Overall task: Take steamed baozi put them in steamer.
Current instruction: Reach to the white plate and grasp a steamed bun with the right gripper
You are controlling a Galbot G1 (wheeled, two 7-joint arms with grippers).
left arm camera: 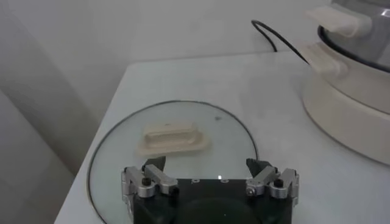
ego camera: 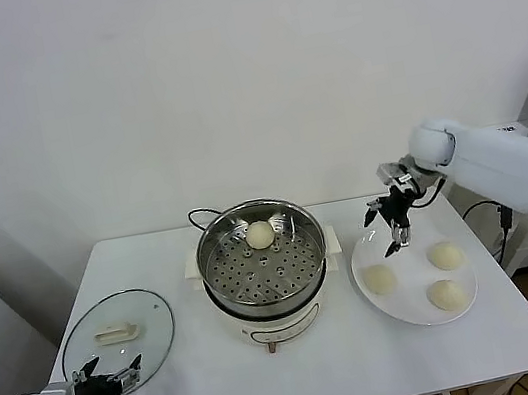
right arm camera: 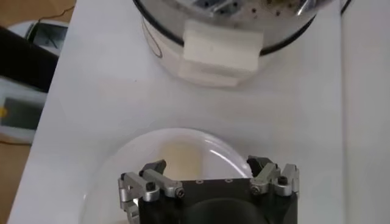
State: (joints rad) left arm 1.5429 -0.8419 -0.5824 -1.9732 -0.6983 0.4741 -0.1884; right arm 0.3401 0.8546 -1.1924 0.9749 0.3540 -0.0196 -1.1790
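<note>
Right gripper (ego camera: 393,227) is wide open, holding nothing, hanging above the far-left rim of the plate (ego camera: 469,300), tips pointing down. In the right wrist view its fingers (right arm camera: 143,182) are spread with the plate's rim (right arm camera: 183,137) under them and the steamer's white side handle (right arm camera: 222,52) beyond. No bun between the jaws.

Three baozi on the plate: one at its left (ego camera: 379,280), one at the back right (ego camera: 445,255), one at the front (ego camera: 447,295). All apart from each other and from the gripper. Fourth baozi (ego camera: 260,235) already sits on the perforated tray at the back of the steamer (ego camera: 271,303).

Steamer stands mid-table on its white base, black cord (ego camera: 196,215) running off behind it at the left. Plate is just beside the steamer on its right.

Left gripper (ego camera: 111,376) is parked low at the table's front-left corner, also fully open and empty, over the near edge of the glass lid (ego camera: 149,328). Left wrist view shows its fingers (left arm camera: 149,176) apart over the glass, the lid's cream handle (left arm camera: 172,139) ahead of them. Lid lies flat on the table (ego camera: 274,378), left of the steamer, not touching it.
</note>
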